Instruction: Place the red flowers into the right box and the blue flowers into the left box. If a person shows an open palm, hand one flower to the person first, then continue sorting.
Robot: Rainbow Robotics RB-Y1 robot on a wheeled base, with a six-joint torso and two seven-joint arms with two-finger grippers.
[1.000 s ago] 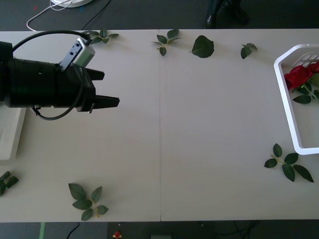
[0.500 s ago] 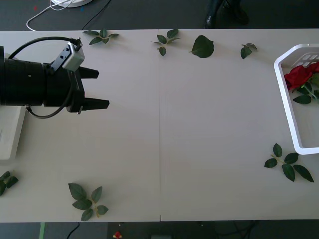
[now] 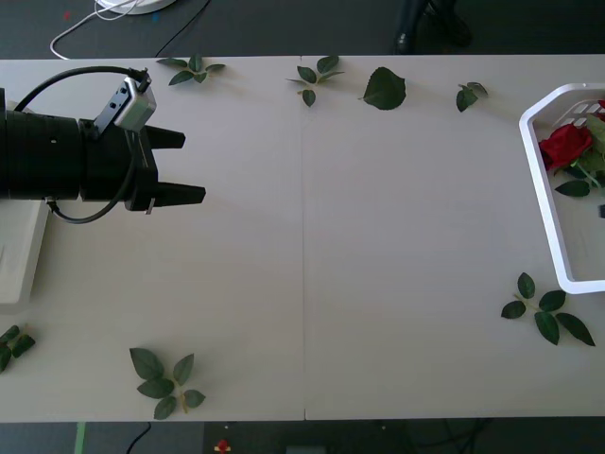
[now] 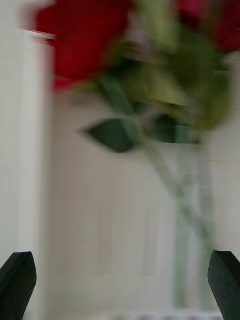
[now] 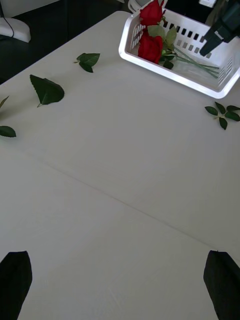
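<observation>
Right gripper [image 5: 220, 29] released, empty, above red flowers [image 5: 150, 45] lying in right box [image 3: 544, 203]. Left gripper [image 3: 180, 168] spread, empty, over table [image 3: 359, 246] beside left box [image 3: 19, 255]. No flowers loose on table: sorting looks finished; next likely withdraw.

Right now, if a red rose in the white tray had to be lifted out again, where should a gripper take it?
Probably by the stems: the red flowers lie in the right box with blooms at one end and thin green stems trailing toward the other. Come from above, fingers across a stem. The right gripper hovers there, open.
</observation>
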